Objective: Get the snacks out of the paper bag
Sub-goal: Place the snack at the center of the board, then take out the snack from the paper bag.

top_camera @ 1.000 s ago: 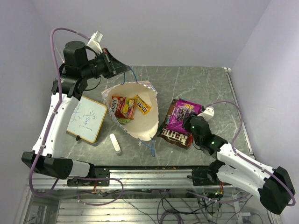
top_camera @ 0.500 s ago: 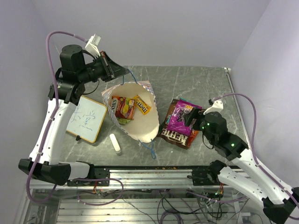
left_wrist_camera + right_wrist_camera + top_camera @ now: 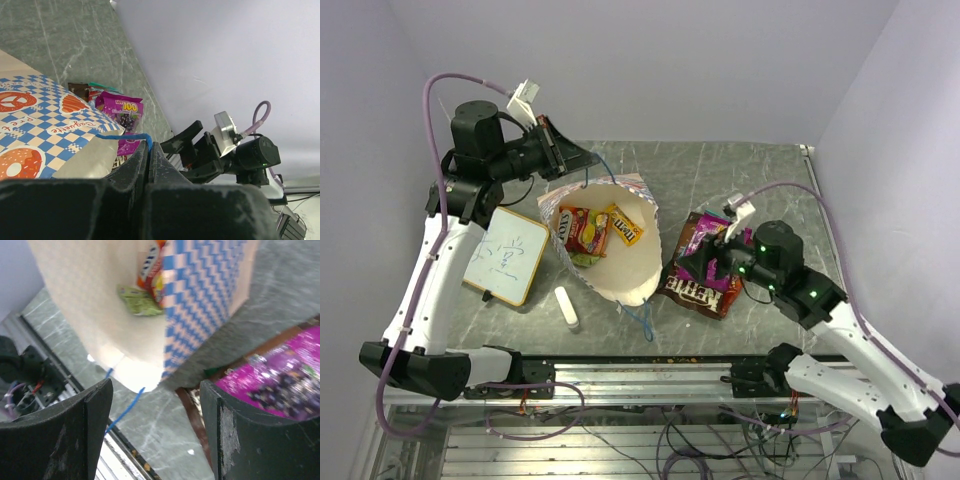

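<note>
Three snacks inside paper bag [image 3: 620, 272]: red-yellow packet [image 3: 582, 228], yellow packet [image 3: 626, 226] and green packet, overlapping on inner wall. Purple packet [image 3: 280, 382] and brown packet [image 3: 698, 292] lie out on surface [image 3: 750, 180], just right of bag.

Left claw [image 3: 148, 150]: pinched together on paper bag at blue cord, propping mouth open. Right claw [image 3: 157, 410]: jaws apart, empty, above outer packets, facing bag.

Hazards:
- Jaw snags rim — bag drags, cord slips, mouth collapses.
- Overlapped glossy packets — double pick or slip likely.
- Low approach knocks purple packet.
</note>
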Robot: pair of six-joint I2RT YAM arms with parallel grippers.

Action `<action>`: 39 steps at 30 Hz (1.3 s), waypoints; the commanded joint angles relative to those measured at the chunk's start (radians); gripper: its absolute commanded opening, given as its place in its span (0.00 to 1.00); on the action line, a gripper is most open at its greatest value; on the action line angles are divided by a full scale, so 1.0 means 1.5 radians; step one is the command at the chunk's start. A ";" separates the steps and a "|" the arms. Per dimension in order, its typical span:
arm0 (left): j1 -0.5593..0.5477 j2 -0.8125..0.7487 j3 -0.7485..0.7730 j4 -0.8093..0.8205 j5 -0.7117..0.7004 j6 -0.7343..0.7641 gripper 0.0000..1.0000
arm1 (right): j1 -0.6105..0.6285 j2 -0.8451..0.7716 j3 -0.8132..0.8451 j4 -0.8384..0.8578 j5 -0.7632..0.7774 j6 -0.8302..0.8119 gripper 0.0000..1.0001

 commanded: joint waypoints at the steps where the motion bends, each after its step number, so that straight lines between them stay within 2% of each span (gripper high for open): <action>1: 0.004 0.008 -0.001 0.028 0.034 -0.008 0.07 | 0.068 0.060 0.005 0.158 -0.036 0.019 0.70; 6: 0.003 0.010 -0.010 0.054 0.041 -0.021 0.07 | 0.216 0.196 0.025 0.280 0.132 -0.022 0.71; 9: 0.000 0.010 -0.005 0.057 0.045 -0.015 0.07 | 0.238 0.300 0.057 0.316 0.227 0.004 0.70; 11: 0.000 0.013 0.003 0.045 0.042 0.004 0.07 | 0.239 0.357 0.066 0.343 0.274 0.012 0.62; 15: -0.006 0.020 0.001 0.049 0.045 0.016 0.07 | 0.232 0.468 0.098 0.380 0.286 -0.041 0.51; 19: -0.024 0.010 -0.021 0.073 0.041 0.028 0.07 | 0.230 0.555 0.132 0.434 0.280 -0.062 0.49; 25: -0.044 0.020 0.002 0.018 0.044 0.065 0.07 | 0.231 0.658 0.208 0.447 0.286 -0.074 0.47; 28: -0.053 0.025 0.032 -0.009 0.039 0.086 0.07 | 0.228 0.683 0.202 0.496 0.307 -0.065 0.43; 33: -0.059 0.044 0.060 -0.044 0.046 0.116 0.07 | 0.219 0.725 0.210 0.509 0.331 0.006 0.36; 36: -0.066 0.046 0.065 -0.054 0.055 0.129 0.07 | 0.220 0.738 0.187 0.568 0.343 0.028 0.37; 39: -0.077 0.050 0.062 -0.053 0.060 0.132 0.07 | 0.216 0.760 0.198 0.569 0.389 0.043 0.44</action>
